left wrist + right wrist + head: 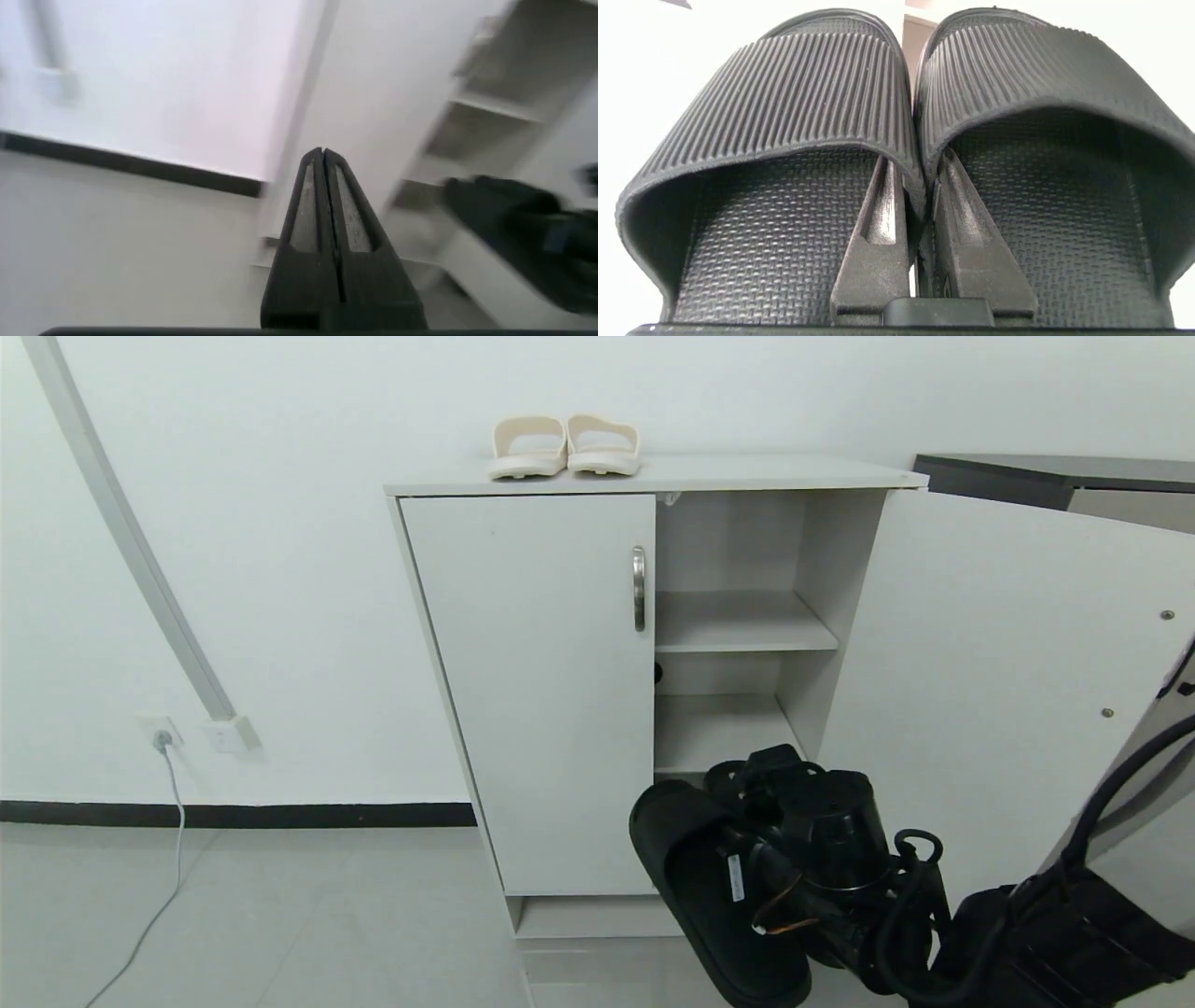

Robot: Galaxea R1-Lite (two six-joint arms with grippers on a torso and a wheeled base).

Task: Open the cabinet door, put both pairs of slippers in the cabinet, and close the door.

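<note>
A white cabinet stands against the wall with its right door swung open and its left door shut. Inside, bare shelves show. A cream pair of slippers rests on the cabinet top. My right gripper holds a black pair of slippers low in front of the open compartment. In the right wrist view the fingers are shut on the touching inner edges of the black slippers. My left gripper is shut and empty, pointing toward the cabinet.
A grey unit stands behind the open door. A wall socket with a cable and a slanted conduit are on the left wall. Open floor lies left of the cabinet.
</note>
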